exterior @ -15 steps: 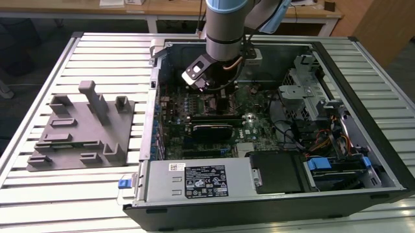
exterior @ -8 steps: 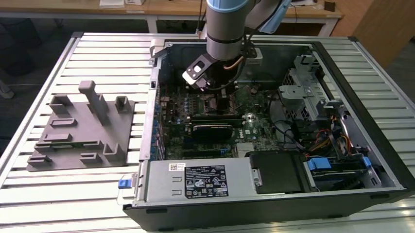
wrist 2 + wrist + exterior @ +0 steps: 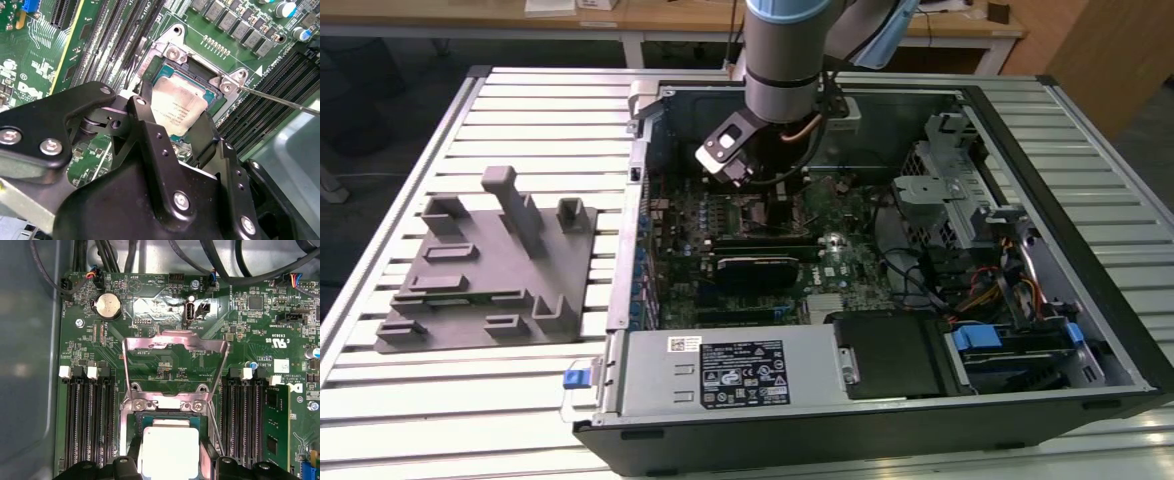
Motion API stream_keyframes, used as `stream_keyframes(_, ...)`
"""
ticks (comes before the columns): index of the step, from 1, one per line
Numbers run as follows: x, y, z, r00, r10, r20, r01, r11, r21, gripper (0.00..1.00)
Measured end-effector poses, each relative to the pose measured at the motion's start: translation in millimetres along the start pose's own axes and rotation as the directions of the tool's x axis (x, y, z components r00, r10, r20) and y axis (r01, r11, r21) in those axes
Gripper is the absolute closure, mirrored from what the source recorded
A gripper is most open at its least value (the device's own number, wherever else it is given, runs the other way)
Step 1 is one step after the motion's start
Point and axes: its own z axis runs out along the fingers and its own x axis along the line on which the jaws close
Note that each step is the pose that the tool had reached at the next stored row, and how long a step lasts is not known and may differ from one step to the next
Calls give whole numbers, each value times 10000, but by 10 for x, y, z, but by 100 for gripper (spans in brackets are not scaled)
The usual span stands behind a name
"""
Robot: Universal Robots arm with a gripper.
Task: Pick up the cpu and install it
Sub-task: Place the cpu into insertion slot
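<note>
The case (image 3: 854,440) lies open on the slatted table (image 3: 520,110), so I can reach straight down to the board. My gripper (image 3: 174,117) is clamped on the cpu (image 3: 179,102) by opposite edges, keeping it level at the socket (image 3: 167,416). The plate (image 3: 175,345) stands swung clear.

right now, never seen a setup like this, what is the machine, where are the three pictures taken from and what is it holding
It is a single robot arm reaching into an open computer case on a slatted table. The exterior view looks on from off the arm; a grey tray with posts lies beside the case. Both wrist views come from cameras riding on the arm, looking at the green motherboard. There the jaws are closed on the cpu, a small silvery square, at its socket, whose metal frame stands open.
</note>
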Motion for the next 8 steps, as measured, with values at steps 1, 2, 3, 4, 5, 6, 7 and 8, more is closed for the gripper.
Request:
stream_keyframes(1, 0, 0, -2, 10000, -2, -1, 2, 10000, -1, 46)
stream_keyframes(2, 0, 0, -2, 10000, -4, -5, 4, 10000, -1, 46)
stream_keyframes(3, 0, 0, -2, 10000, -14, -7, 14, 10000, -1, 46)
stream_keyframes(4, 0, 0, -2, 10000, -32, -12, 32, 10000, 0, 46)
stream_keyframes(5, 0, 0, -2, 10000, -57, -21, 57, 10000, 0, 46)
stream_keyframes(6, 0, 0, 0, 10000, -91, -32, 91, 10000, -1, 46)
stream_keyframes(7, 0, 0, 1, 9999, -120, -41, 120, 9999, -1, 46)
stream_keyframes(8, 0, 0, 4, 9999, -137, -48, 137, 9999, -3, 46)
